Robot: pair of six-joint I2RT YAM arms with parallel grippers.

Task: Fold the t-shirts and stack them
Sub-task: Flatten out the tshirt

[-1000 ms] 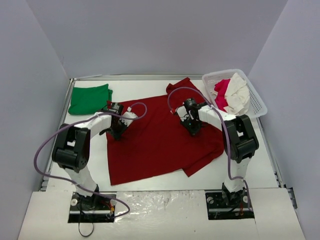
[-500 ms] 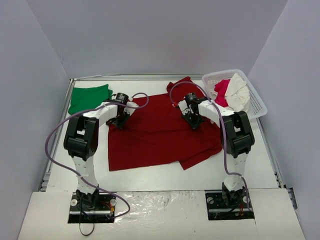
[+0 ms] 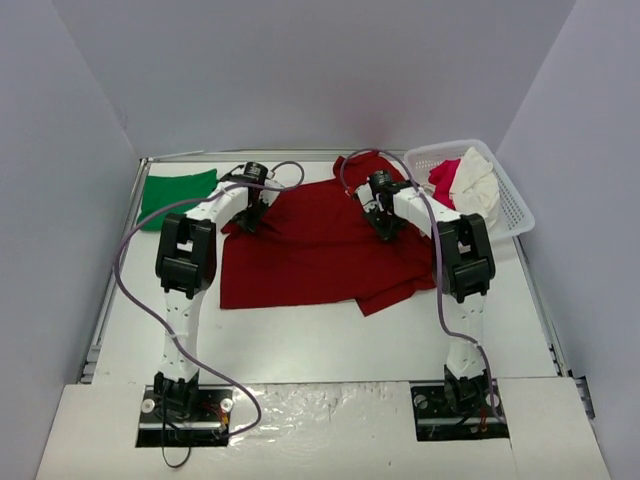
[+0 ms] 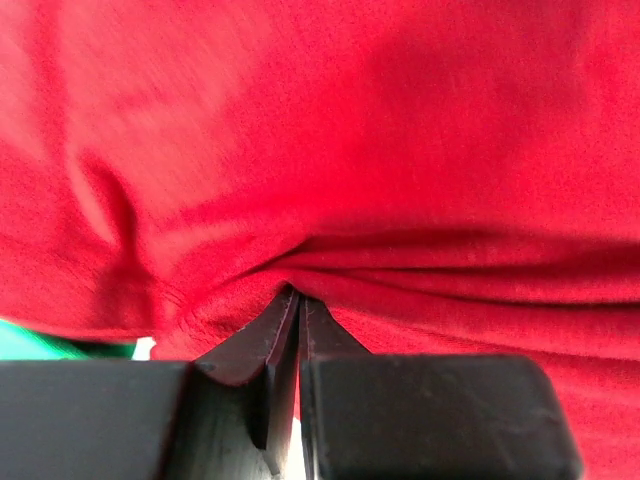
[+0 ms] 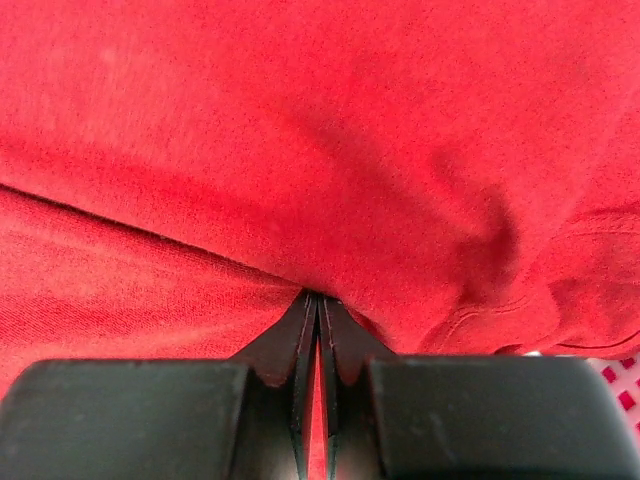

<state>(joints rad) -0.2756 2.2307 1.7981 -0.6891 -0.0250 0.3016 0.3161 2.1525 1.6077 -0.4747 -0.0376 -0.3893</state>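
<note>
The dark red t-shirt [image 3: 320, 250] lies spread across the middle of the table. My left gripper [image 3: 248, 217] is shut on the shirt's far left edge; the left wrist view shows red cloth [image 4: 330, 180] pinched between the closed jaws. My right gripper [image 3: 385, 224] is shut on the shirt near its far right part; the right wrist view shows red cloth [image 5: 320, 150] pinched between the closed jaws. The bright green t-shirt [image 3: 175, 190] lies folded at the far left corner, and a sliver of it shows in the left wrist view [image 4: 40, 345].
A white basket [image 3: 510, 205] at the far right holds pink and cream cloth [image 3: 465, 190]. Grey walls surround the table on three sides. Cables loop from both arms over the shirt.
Both grippers have moved toward the far side, dragging the red shirt's upper edge with them. The shirt now lies further back and its near hem has shifted away from the bases.
</note>
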